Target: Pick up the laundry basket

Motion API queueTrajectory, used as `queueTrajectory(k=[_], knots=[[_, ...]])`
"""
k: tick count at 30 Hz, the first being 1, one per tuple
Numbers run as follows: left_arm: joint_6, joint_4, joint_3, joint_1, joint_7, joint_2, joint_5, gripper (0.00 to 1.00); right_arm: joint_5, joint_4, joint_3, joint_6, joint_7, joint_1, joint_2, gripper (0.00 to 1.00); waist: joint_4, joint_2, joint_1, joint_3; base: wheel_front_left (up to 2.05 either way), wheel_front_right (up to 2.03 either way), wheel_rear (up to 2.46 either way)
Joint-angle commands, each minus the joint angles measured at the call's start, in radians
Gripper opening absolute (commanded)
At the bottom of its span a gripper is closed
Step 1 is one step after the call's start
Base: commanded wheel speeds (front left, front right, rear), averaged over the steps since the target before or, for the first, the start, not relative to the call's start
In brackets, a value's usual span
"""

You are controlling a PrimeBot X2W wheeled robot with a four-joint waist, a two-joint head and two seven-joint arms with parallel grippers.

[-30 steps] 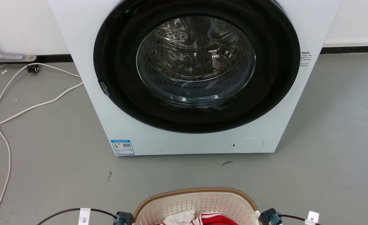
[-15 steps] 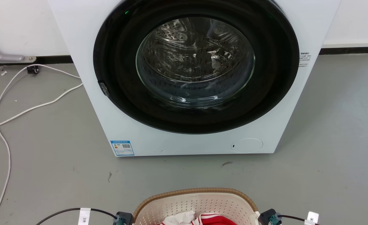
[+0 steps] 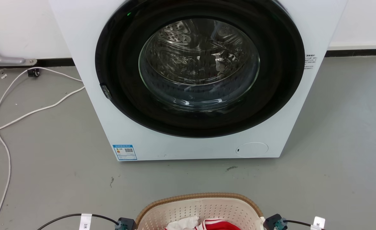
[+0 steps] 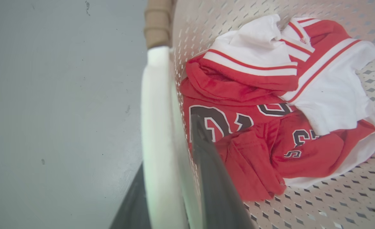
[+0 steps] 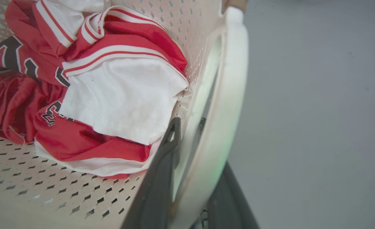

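Observation:
The laundry basket (image 3: pixel 200 195), cream perforated plastic with a brown woven rim, sits at the bottom edge of the head view, in front of the washer. Red and white clothes (image 4: pixel 254 127) lie inside it. In the left wrist view my left gripper (image 4: pixel 168 143) has one dark finger on each side of the basket's white loop handle (image 4: pixel 157 95), shut on it. My right gripper (image 5: pixel 203 140) clasps the other white handle (image 5: pixel 230 79) the same way, next to the clothes (image 5: pixel 117 95). The dark wrist plugs (image 3: pixel 125 223) flank the basket.
A white front-loading washer (image 3: pixel 89 48) with its round dark door (image 3: pixel 200 76) shut stands just beyond the basket. White cables (image 3: pixel 31 110) trail over the grey floor (image 3: pixel 334 159) at the left. A wall runs behind.
The whole head picture has slid down a few pixels, so the camera has moved. The basket and both wrist plugs keep their places relative to each other.

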Motion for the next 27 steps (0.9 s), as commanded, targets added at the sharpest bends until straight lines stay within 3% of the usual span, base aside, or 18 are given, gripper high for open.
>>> queueTrajectory(k=[1,27], knots=[[-0.01,0.0,-0.014,-0.012,-0.008,0.008,0.007,0.0,-0.004,0.002,0.008,-0.001,0.002,-0.003,-0.015,0.0,0.001,0.0,0.0,-0.001,0.0,0.0,0.0],[-0.01,0.006,-0.069,-0.016,-0.017,0.011,-0.049,0.0,0.004,0.002,0.019,-0.001,0.005,0.001,-0.02,0.0,0.004,0.0,0.0,-0.004,0.0,0.0,0.0]])
